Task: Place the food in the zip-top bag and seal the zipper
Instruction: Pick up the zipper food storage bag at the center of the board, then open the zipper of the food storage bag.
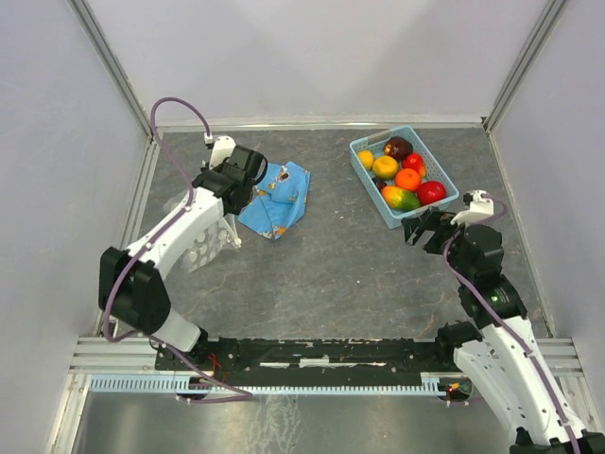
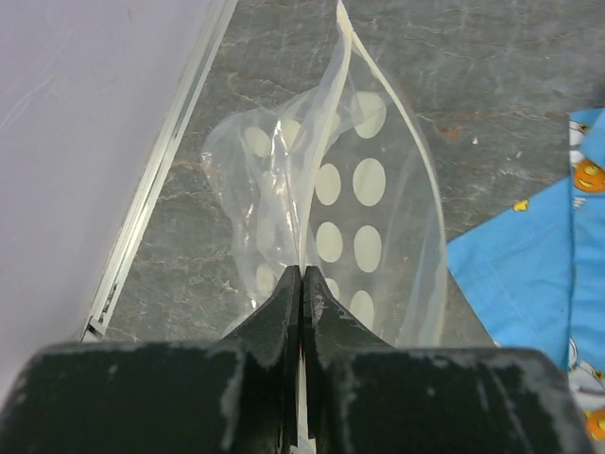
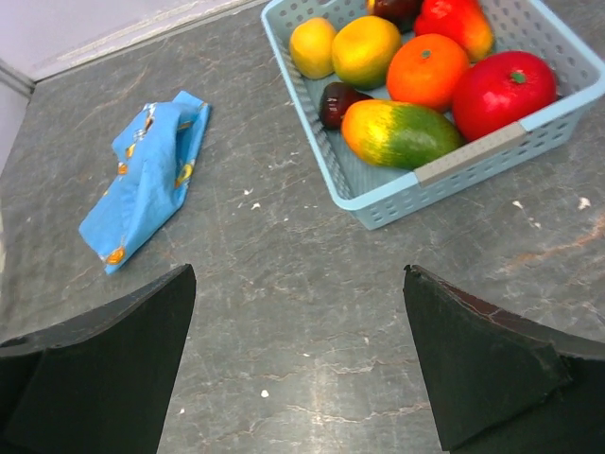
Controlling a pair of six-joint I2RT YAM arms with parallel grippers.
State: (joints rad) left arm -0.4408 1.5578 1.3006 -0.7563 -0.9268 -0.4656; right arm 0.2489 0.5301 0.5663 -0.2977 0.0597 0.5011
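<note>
The clear zip-top bag (image 2: 340, 189) with pale round dots stands half raised at the table's left side (image 1: 197, 244). My left gripper (image 2: 302, 270) is shut on one edge of its mouth and holds it up; in the top view the gripper (image 1: 230, 233) is well tilted beside the bag. The bag's pale rim strip, the zipper (image 2: 423, 170), curves open to the right. The food (image 1: 402, 175) lies in a light blue basket: yellow, orange, red, maroon and green-orange fruits (image 3: 416, 80). My right gripper (image 3: 298, 274) is open and empty over bare table, just in front of the basket (image 1: 425, 230).
A blue patterned cloth (image 1: 276, 199) lies crumpled between the bag and the basket (image 3: 473, 161); it also shows in the left wrist view (image 2: 529, 274) and the right wrist view (image 3: 142, 180). A metal rail (image 2: 151, 208) and the white wall run close on the bag's left.
</note>
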